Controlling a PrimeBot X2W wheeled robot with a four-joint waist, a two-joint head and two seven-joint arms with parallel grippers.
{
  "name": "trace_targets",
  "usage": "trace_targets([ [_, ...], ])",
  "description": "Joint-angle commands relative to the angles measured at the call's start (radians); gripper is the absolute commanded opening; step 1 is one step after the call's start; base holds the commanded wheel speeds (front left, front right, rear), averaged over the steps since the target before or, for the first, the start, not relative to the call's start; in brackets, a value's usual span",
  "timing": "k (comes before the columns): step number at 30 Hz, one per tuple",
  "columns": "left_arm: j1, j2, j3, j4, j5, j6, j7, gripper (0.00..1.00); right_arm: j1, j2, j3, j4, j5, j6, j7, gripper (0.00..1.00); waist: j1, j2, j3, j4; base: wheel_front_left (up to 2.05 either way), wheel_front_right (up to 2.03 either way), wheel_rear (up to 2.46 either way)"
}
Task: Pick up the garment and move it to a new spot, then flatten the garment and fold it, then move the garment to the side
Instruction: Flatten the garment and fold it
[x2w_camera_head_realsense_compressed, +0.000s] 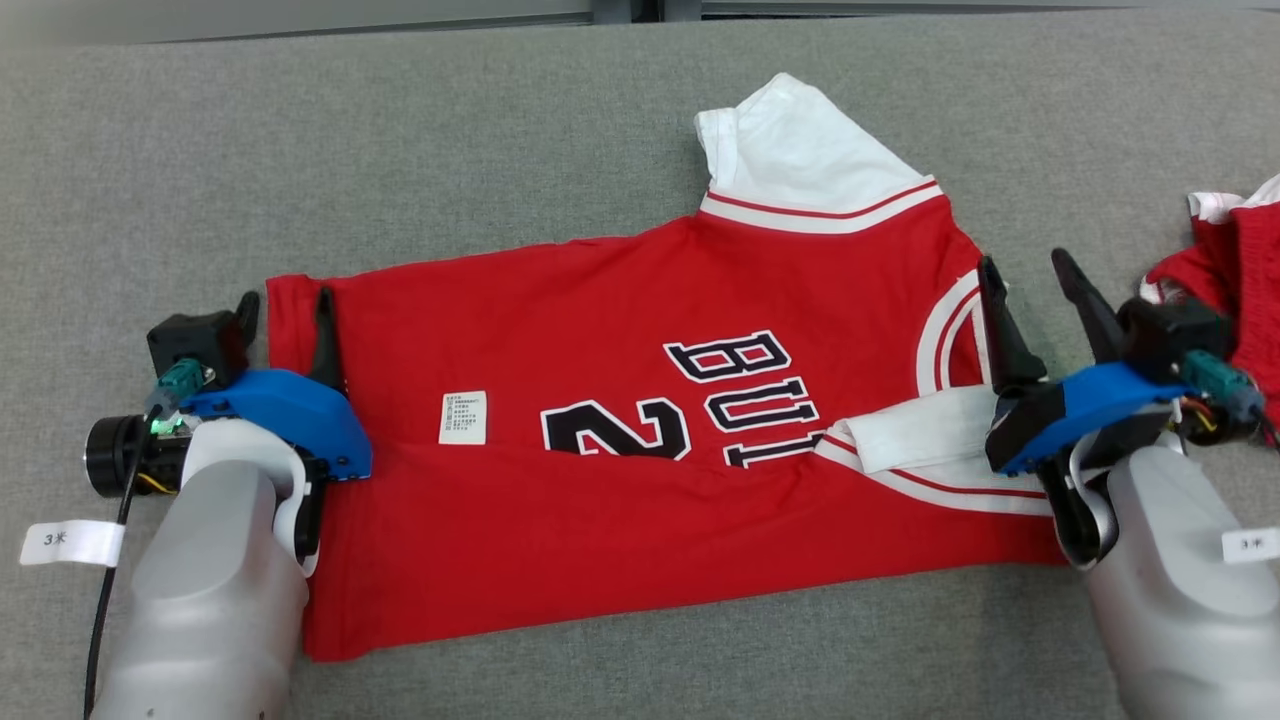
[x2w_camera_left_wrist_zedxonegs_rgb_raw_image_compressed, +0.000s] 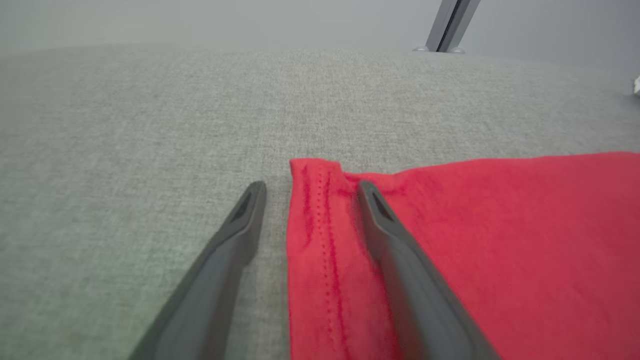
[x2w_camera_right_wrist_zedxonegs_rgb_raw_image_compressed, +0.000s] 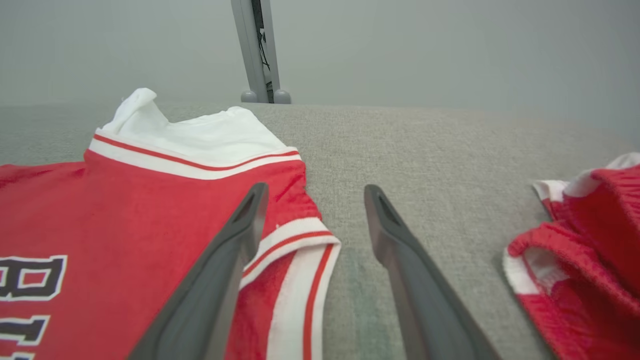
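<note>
A red garment (x2w_camera_head_realsense_compressed: 620, 440), a jersey with white trim and black lettering, lies across the grey table, folded lengthwise with a white sleeve sticking out at the far side. My left gripper (x2w_camera_head_realsense_compressed: 287, 310) stands open over its left hem corner (x2w_camera_left_wrist_zedxonegs_rgb_raw_image_compressed: 320, 200), one finger on the cloth and one on the bare table. My right gripper (x2w_camera_head_realsense_compressed: 1030, 280) is open at the collar end, straddling the white-striped edge (x2w_camera_right_wrist_zedxonegs_rgb_raw_image_compressed: 300, 240). Neither gripper holds anything.
A second red and white piece of clothing (x2w_camera_head_realsense_compressed: 1235, 260) lies crumpled at the table's right edge, close beside my right gripper and also seen in the right wrist view (x2w_camera_right_wrist_zedxonegs_rgb_raw_image_compressed: 585, 255). Bare grey table (x2w_camera_head_realsense_compressed: 400, 150) stretches beyond the jersey. A metal post (x2w_camera_right_wrist_zedxonegs_rgb_raw_image_compressed: 257, 50) stands behind the table.
</note>
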Motion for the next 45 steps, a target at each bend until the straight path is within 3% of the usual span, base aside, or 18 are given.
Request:
trace_targets([
  [1,-0.003,-0.002,-0.007,0.011,0.003,-0.003,0.004,0.65,-0.028,-0.011,0.003,0.006,0.011,0.000,0.002,1.00,-0.0001,0.0000,0.009,0.007,0.00,0.00,0.00],
  [2,-0.010,-0.004,-0.010,0.014,0.005,-0.005,0.003,0.25,-0.057,-0.021,0.016,0.028,0.014,0.000,0.013,1.00,-0.0001,0.0000,0.016,0.011,0.00,0.00,0.00],
  [3,-0.015,-0.005,-0.012,0.014,0.007,-0.006,0.003,0.00,-0.083,-0.029,0.033,0.047,0.018,0.000,0.024,1.00,-0.0001,0.0000,0.022,0.016,0.00,0.00,0.00],
  [8,-0.034,-0.013,-0.014,-0.051,0.018,0.002,0.003,0.00,-0.214,-0.078,0.079,0.130,0.042,0.000,0.078,1.00,-0.0001,0.0000,0.053,0.054,0.00,0.00,0.00],
  [22,-0.007,-0.086,-0.083,-0.257,0.057,-0.028,0.002,0.00,-0.514,-0.159,0.145,0.345,0.091,0.000,0.245,1.00,-0.0001,0.0000,0.142,0.215,0.00,0.00,0.00],
  [33,-0.005,-0.099,-0.144,-0.295,0.029,-0.038,0.003,0.00,-0.621,-0.166,0.153,0.483,0.079,0.000,0.297,1.00,-0.0001,0.0000,0.199,0.280,0.00,0.00,0.00],
  [34,-0.005,-0.099,-0.147,-0.297,0.024,-0.038,0.003,0.00,-0.621,-0.158,0.153,0.494,0.084,0.000,0.300,0.48,-0.0001,0.0000,0.201,0.282,0.00,0.00,0.00],
  [35,-0.006,-0.099,-0.151,-0.298,0.020,-0.038,0.003,0.00,-0.622,-0.149,0.154,0.498,0.089,0.000,0.293,0.13,-0.0001,0.0000,0.204,0.282,0.00,0.00,0.00],
  [36,-0.007,-0.100,-0.155,-0.301,0.013,-0.038,0.003,0.00,-0.624,-0.143,0.161,0.491,0.089,0.000,0.273,0.00,-0.0001,0.0000,0.206,0.281,0.00,0.00,0.00],
  [45,-0.001,-0.106,-0.121,-0.370,0.006,-0.019,0.003,0.00,-0.658,-0.196,0.078,0.492,0.022,0.000,0.011,0.00,-0.0001,0.0000,0.182,0.244,0.00,0.00,0.00],
])
